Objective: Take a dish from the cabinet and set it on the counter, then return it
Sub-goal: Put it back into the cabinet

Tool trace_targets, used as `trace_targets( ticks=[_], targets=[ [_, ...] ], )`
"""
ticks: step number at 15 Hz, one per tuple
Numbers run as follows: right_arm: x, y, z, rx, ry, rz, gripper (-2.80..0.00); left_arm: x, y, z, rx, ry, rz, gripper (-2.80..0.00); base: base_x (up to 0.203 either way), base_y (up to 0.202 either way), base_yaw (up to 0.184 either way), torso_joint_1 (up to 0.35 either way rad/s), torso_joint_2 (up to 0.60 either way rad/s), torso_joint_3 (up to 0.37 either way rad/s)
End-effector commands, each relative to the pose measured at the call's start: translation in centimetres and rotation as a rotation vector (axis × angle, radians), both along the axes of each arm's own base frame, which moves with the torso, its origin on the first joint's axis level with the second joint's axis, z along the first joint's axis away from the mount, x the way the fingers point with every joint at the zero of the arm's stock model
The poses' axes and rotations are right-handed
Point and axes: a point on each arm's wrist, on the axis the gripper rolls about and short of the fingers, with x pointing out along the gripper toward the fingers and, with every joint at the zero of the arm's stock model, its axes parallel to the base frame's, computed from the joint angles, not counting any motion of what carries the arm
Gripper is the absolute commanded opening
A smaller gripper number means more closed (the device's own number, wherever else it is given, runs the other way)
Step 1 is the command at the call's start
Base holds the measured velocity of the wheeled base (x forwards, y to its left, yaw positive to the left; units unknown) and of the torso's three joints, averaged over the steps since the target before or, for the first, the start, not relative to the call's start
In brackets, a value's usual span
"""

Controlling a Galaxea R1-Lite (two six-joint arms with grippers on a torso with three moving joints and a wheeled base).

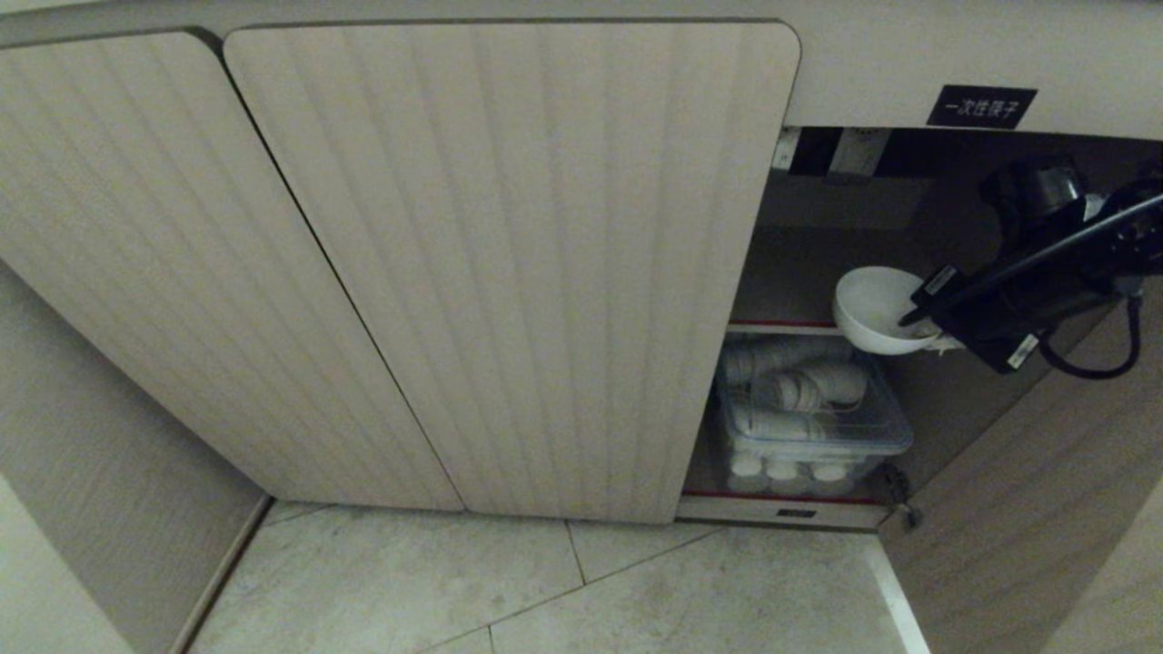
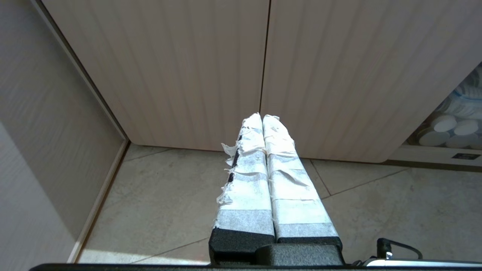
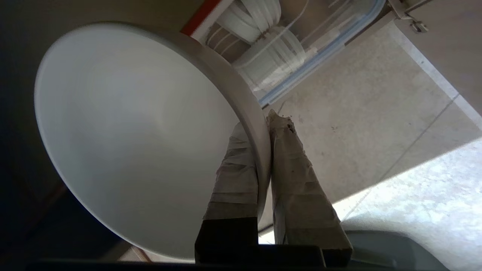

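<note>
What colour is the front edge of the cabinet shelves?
Red, on the shelf front edge; clearest in the head view.

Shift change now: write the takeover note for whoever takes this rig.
Right gripper: shut on the rim of the dish, one finger inside, one outside.
Left gripper: shut, empty, parked facing the closed doors.
Dish: at the open cabinet bay, by the upper shelf, above the clear box of cups.
Done: dish gripped.
Unclear: whether it is leaving or returning; the counter is out of view.
</note>
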Motion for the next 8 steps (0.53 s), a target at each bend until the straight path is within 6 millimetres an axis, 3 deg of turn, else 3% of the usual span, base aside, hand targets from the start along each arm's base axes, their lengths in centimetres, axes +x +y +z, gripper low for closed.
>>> trace_targets(
  ticks=[1,8],
  targets=[
    [1.07,0.02,-1.0,0.007,0.018,-0.012,-2.8,0.0,0.0,-0.02,-0.001,0.0,0.002,-2.8,0.0,0.0,0.0,0.0,0.0,0.0],
    [1.69,0.34,-1.09,0.007,-0.032,-0.055,-2.8,0.0,0.0,-0.02,-0.001,0.0,0.001,-2.8,0.0,0.0,0.0,0.0,0.0,0.0]
  ],
)
